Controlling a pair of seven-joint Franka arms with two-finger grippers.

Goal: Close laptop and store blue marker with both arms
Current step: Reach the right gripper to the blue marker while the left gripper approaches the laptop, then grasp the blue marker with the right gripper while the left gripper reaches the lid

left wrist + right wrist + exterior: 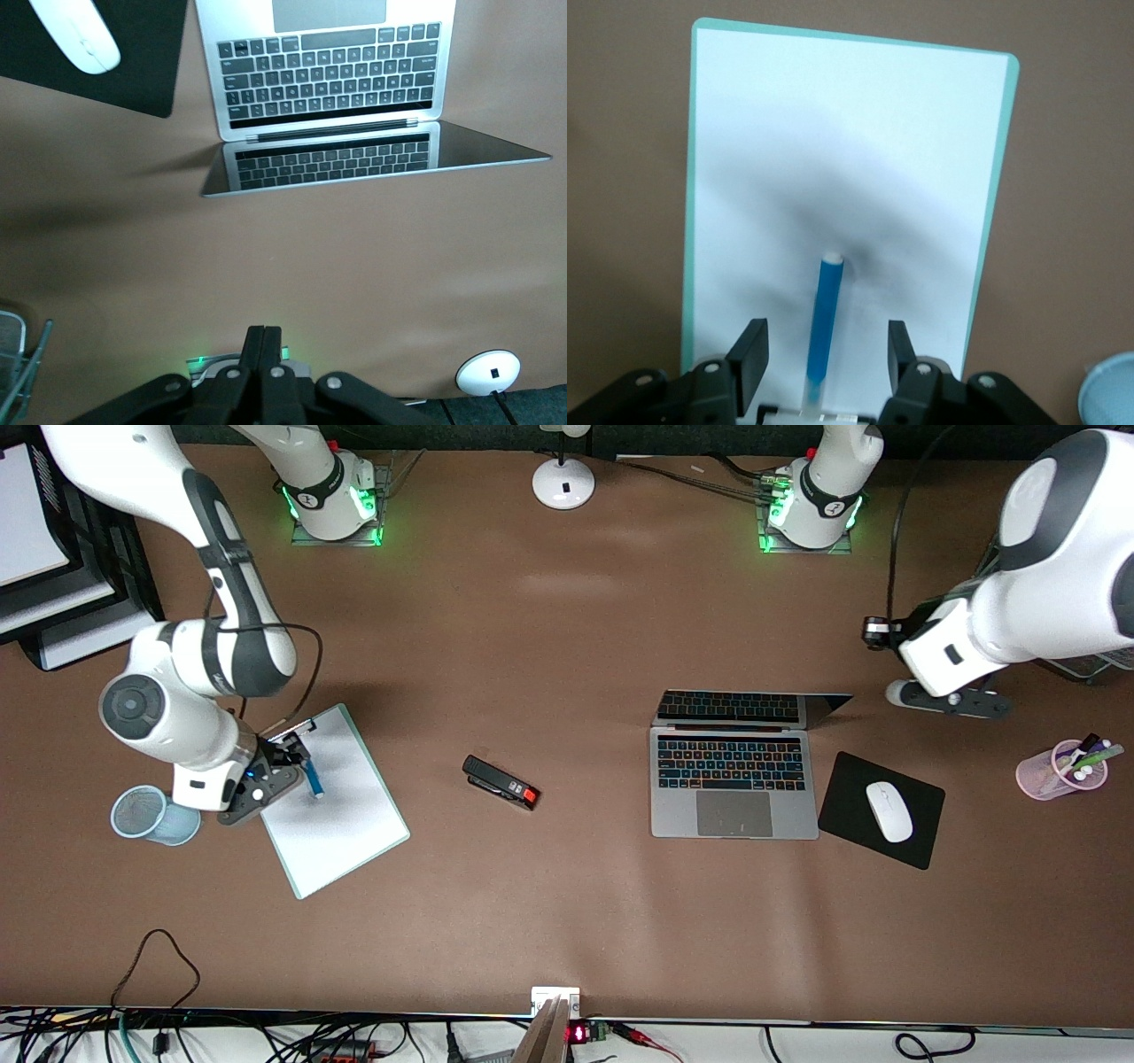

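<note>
The laptop (733, 779) stands open on the table, with its screen (753, 708) leaning back; it also shows in the left wrist view (328, 80). My left gripper (952, 701) is shut and empty (264, 341), over the bare table beside the lid, toward the left arm's end. The blue marker (314, 779) lies on a white clipboard with a teal rim (341, 815). My right gripper (292, 766) is open low over the clipboard's clip end. In the right wrist view its fingers stand on either side of the marker (824, 319) without touching it, gripper (824, 350).
A black mouse pad (921, 806) with a white mouse (889, 811) lies beside the laptop. A pink cup of pens (1059, 771) stands toward the left arm's end. A blue mesh cup (151, 815) is beside the clipboard, a black stapler (500, 782) mid-table, and a white lamp base (563, 483) between the bases.
</note>
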